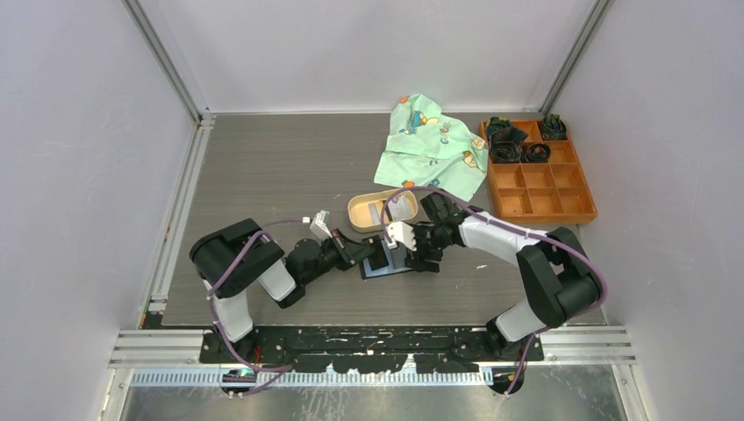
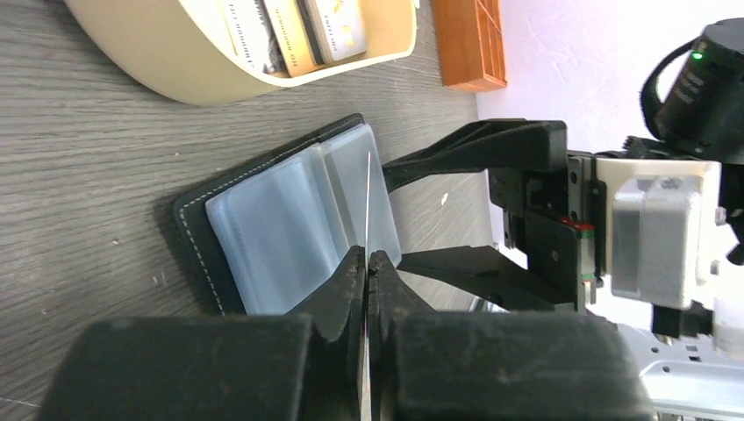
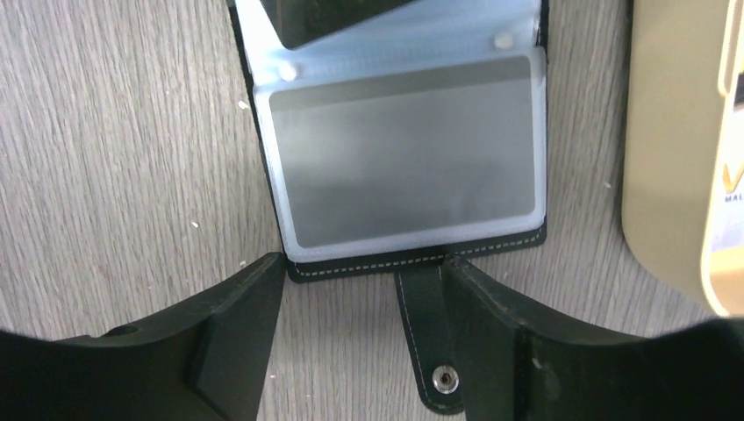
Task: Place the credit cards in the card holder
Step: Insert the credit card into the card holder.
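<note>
Card holder (image 1: 382, 266), the small black leather-like folding one with white stitching, is lying flat and open on the grey wood-grain table (image 1: 263, 175), pretty much dead centre in the top view. Its clear plastic pockets face up. One pocket has a grey card-shaped rectangle (image 3: 404, 158) sitting inside it.

Left gripper (image 2: 367, 256) comes in from 9 o'clock with its fingers pressed together on a thin black card. The card is held roughly flat over the open pages, so in the left wrist view it's just a thin bright line.

Right gripper (image 3: 364, 276) reaches in from 3 o'clock, jaws apart and gripping nothing. The fingers sit low over the table, both just outside the holder's stitched edge. The black snap tab (image 3: 427, 342) pokes out between them, right up against one finger.

Credit cards (image 2: 294, 31), pale ones with dark print, are standing on edge in a tan oval shallow tray (image 1: 353, 213). That tray is at 12 o'clock from the holder, just beside it but not touching.

Further out at 1 o'clock there's a crumpled green cartoon-print cloth (image 1: 430, 145). At 2 o'clock there's an orange compartment box (image 1: 537, 189) with dark coiled bits (image 1: 513, 145) in its far cells.
</note>
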Action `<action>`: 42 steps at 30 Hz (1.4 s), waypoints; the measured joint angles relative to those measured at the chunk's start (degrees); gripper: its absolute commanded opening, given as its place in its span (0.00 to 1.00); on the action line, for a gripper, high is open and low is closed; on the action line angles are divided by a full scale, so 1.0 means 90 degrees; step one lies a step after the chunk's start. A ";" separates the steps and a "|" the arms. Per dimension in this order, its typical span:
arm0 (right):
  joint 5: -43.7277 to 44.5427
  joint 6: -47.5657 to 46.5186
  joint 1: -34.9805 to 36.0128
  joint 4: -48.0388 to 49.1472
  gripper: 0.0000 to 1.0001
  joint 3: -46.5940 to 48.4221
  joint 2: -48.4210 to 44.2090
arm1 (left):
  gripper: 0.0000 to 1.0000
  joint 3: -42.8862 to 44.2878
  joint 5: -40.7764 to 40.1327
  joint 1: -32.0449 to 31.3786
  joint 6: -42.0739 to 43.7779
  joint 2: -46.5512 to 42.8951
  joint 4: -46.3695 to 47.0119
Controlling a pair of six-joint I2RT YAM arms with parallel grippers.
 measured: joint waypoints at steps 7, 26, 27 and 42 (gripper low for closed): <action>0.0129 -0.0010 0.0267 -0.0148 0.58 0.0265 0.0236 | 0.00 0.0126 -0.0291 -0.0087 -0.0129 0.0316 0.0012; 0.0454 -0.0245 0.0595 -0.0386 0.55 0.0369 0.0253 | 0.00 0.0209 -0.0746 -0.0155 -0.0274 0.0476 0.0044; 0.0461 -0.0248 0.0600 -0.0391 0.55 0.0374 0.0253 | 0.00 0.0209 -0.0746 -0.0155 -0.0294 0.0491 0.0044; 0.0512 -0.0265 0.0641 -0.0430 0.54 0.0391 0.0253 | 0.00 0.0233 -0.0663 -0.0209 -0.0476 0.0823 0.0238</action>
